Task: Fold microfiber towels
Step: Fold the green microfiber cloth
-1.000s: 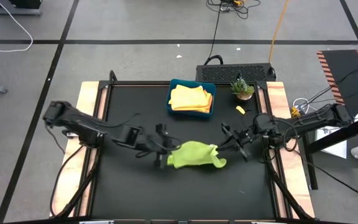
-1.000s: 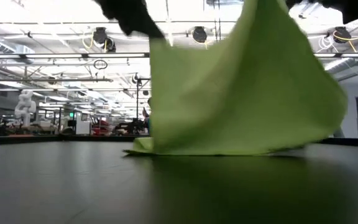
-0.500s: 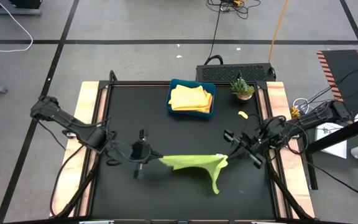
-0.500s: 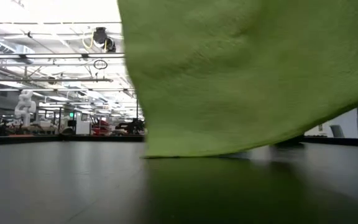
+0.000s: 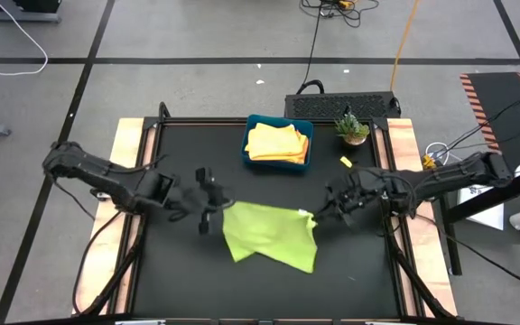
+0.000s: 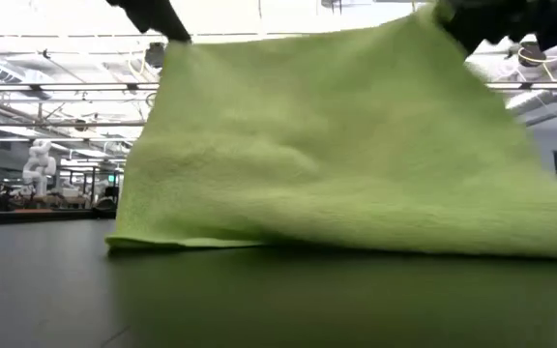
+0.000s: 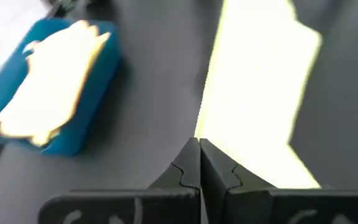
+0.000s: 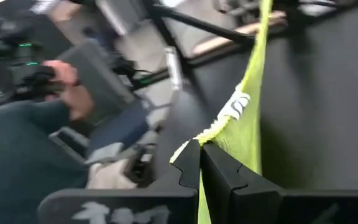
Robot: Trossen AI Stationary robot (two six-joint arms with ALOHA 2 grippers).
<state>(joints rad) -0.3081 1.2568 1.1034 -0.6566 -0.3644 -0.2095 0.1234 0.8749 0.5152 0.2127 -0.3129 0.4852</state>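
Worktop (image 5: pixel 188 153) first: your black surface carries everything, and the lime green towel (image 5: pixel 271 235) hangs over its middle, lifted by two corners while its lower edge drags on the mat, as the low view shows. Behind it sits the blue tray (image 5: pixel 253 144) holding folded yellow towels (image 5: pixel 276 143), with a small potted plant (image 5: pixel 352 128) beside the tray.

You are at the spreading step, by my reading: the cloth is held taut between both arms but not yet laid flat. Your left gripper (image 5: pixel 211 200) is clamped shut on the towel's far-left corner, and your right gripper (image 5: pixel 325 213) is clamped shut on the opposite corner, next to its white label (image 8: pixel 237 103).

Next, lower both corners evenly so the sheet settles smooth, keeping tension between the arms; then let go and regrasp for the first fold.
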